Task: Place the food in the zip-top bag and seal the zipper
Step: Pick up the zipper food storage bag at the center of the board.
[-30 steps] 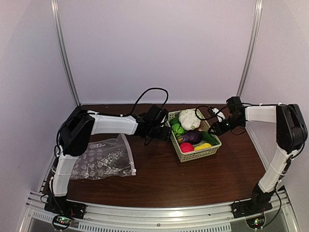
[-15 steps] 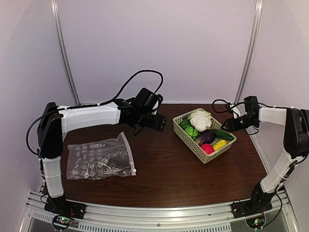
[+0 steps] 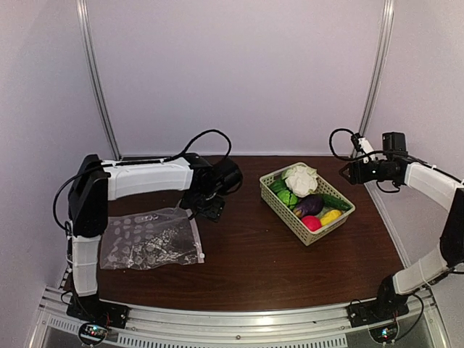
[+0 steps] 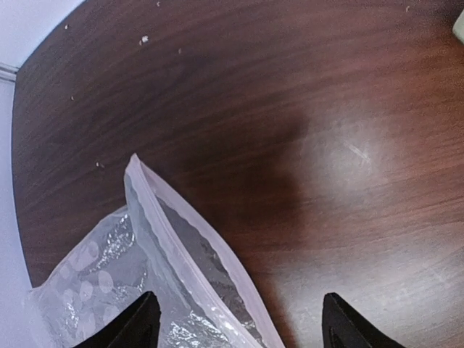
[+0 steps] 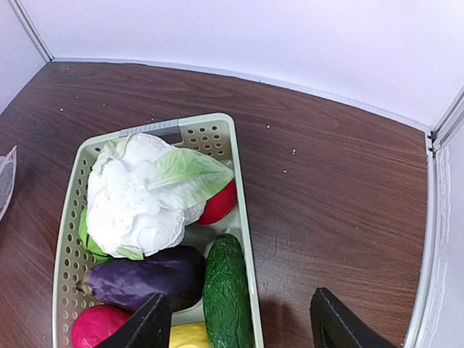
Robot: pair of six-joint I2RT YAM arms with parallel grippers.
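The zip-top bag (image 3: 148,241) lies flat at the left of the table, with its whitish zipper (image 3: 196,239) along the right edge. My left gripper (image 3: 209,208) hovers open just above the bag's upper right corner. In the left wrist view the zip-top bag (image 4: 101,279) and zipper (image 4: 190,250) lie below the open left gripper (image 4: 243,328). The food is in a basket: cauliflower (image 3: 301,179), eggplant (image 3: 308,206), cucumber (image 3: 335,201), a red-pink ball (image 3: 312,222), a yellow piece (image 3: 330,216). My right gripper (image 3: 347,172) is open and empty, raised right of the basket. Under the right gripper (image 5: 239,326) lies the cucumber (image 5: 226,290).
A pale green lattice basket (image 3: 291,225) stands right of centre, turned at an angle; its rim (image 5: 242,210) runs below the right gripper. Pale walls and metal posts (image 3: 98,80) close in the back and sides. A black cable (image 3: 206,139) loops over the left arm.
The basket slid right and turned. My right gripper opened, left the basket's rim and drew back to the right. My left arm swung from the basket toward the bag.
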